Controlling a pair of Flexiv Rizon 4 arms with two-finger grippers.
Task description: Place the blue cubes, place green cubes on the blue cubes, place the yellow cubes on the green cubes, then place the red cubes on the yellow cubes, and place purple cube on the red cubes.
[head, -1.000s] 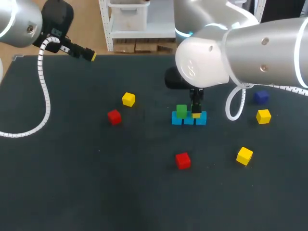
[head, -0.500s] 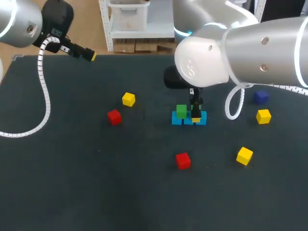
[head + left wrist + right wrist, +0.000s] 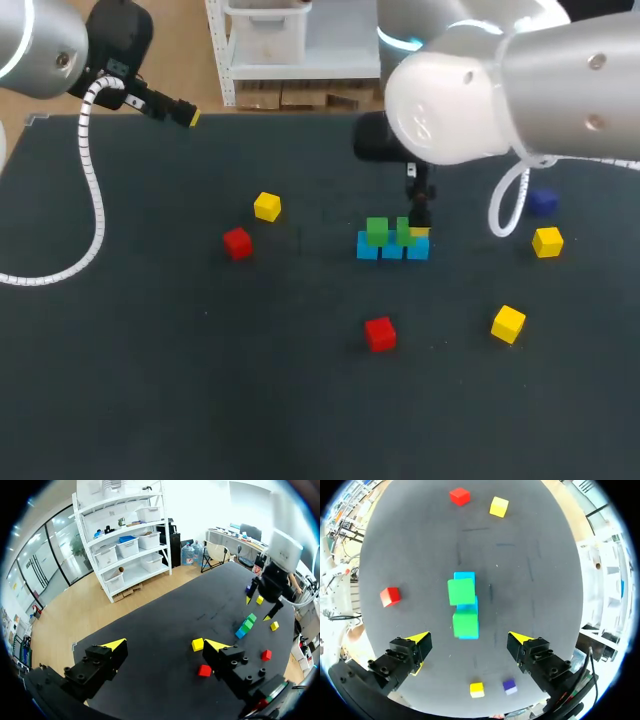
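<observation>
Right jaws are lifting clear of the stack compared with a second ago; they are now standing wide apart and holding nothing. This is leaving the second green cube (image 3: 405, 232) resting on the blue cubes (image 3: 392, 249), just beside the first green cube (image 3: 377, 231). Left jaws are hanging open and empty over the counter's (image 3: 150, 380) 11 o'clock corner. Risk: the greens are looking slightly skewed to each other in the right wrist view. A yellow cube (image 3: 547, 242), lying at 3 o'clock of the stack, could be tipping or shoving them if set down off-centre.

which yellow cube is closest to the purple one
The right yellow cube, just beside the purple cube; the front yellow cube and left yellow cube are farther off.
</observation>
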